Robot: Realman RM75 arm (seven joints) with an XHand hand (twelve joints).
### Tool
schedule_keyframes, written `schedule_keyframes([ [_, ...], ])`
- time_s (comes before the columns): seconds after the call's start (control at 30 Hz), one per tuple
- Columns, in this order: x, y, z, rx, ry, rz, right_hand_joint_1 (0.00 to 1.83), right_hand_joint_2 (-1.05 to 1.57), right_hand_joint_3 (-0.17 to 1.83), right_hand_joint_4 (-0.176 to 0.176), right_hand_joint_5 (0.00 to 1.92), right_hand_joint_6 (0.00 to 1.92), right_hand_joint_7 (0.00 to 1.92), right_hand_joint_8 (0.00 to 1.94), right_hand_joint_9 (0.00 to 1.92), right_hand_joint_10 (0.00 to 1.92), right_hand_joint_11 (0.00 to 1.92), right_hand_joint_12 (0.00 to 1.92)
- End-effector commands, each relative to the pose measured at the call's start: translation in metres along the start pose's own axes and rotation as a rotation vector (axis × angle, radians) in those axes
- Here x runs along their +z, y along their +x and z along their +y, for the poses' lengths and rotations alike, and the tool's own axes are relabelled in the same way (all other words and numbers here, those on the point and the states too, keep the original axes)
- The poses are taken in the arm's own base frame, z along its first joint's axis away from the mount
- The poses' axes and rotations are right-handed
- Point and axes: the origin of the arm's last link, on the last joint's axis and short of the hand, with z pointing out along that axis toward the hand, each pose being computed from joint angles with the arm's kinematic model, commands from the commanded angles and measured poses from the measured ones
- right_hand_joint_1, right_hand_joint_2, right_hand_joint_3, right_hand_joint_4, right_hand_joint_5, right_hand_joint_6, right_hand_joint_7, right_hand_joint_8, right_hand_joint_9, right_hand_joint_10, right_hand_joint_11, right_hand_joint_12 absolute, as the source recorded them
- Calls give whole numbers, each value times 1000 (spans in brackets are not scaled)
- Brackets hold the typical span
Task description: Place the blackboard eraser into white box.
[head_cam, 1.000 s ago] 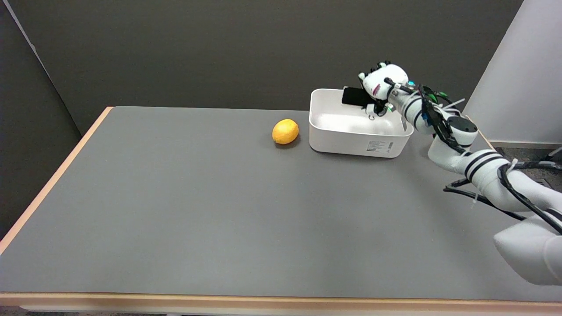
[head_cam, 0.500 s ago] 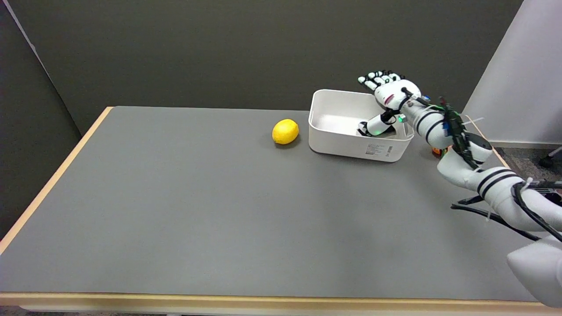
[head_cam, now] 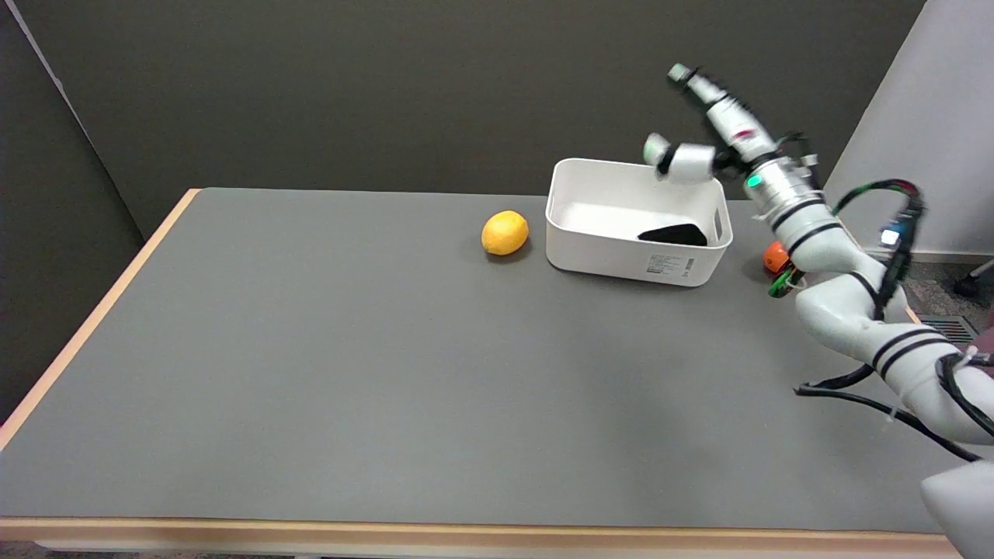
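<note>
- The black blackboard eraser (head_cam: 673, 234) is lying inside the white box (head_cam: 598, 256), at its right end.
- The right hand (head_cam: 713, 132) is hanging above the box's far right corner, fingers spread, holding nothing.
- A lemon (head_cam: 505, 232) is sitting just left of the box.

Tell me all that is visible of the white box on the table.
The white box is a rectangular open-top bin, seemingly plastic, with rounded corners, a slot handle in its right end and a printed label on its near wall. It stands upright on the grey table, far right. A black eraser lies inside near the right end. The lemon beside it sits apart.
</note>
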Motion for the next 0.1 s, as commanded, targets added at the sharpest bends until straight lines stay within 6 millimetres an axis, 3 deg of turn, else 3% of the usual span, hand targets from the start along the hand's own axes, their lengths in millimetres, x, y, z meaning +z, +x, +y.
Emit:
schedule_keyframes([
  [0.03,-100,129,15,578,235,701,594,619,959,15,73,115,88,128,28,267,-1,514],
  [0.1,-108,130,20,577,231,732,643,599,996,13,96,61,107,72,39,210,-1,450],
])
